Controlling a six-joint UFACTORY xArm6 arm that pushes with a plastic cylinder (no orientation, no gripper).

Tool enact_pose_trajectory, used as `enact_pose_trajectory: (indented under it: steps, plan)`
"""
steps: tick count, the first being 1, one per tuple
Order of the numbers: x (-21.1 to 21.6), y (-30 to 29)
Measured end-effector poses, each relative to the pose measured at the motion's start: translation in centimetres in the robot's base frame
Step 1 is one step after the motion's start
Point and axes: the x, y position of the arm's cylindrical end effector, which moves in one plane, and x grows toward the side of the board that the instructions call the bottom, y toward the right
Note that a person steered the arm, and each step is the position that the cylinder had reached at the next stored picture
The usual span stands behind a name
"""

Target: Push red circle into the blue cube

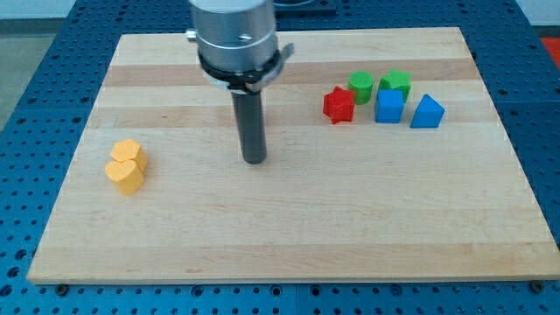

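Observation:
My tip [254, 161] rests on the wooden board [289, 236], left of the middle. The blue cube [389, 107] sits at the upper right, far to the right of my tip. No red circle shows plainly; the rod and the arm's body [234, 39] hide the board right behind them. A red star [339, 105] lies just left of the blue cube, between it and my tip.
A green round block [360, 87] and a green star [395, 83] lie just above the blue cube. A blue triangle [427, 112] lies to its right. Two yellow blocks [128, 151] [126, 176] touch each other at the left.

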Motion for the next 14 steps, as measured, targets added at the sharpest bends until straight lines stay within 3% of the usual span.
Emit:
enact_pose_trajectory:
  steps: [2,3,4,5,7,10,11,13,14]
  plan:
    - [-11.9,-6.4]
    - [-11.7,-4.1]
    - [-4.0,1.4]
    - [-0.5,5.6]
    - [1.2,6.6]
    - [1.4,13.4]
    - [4.7,14.1]
    - [2.9,17.9]
    - [-2.2,18.9]
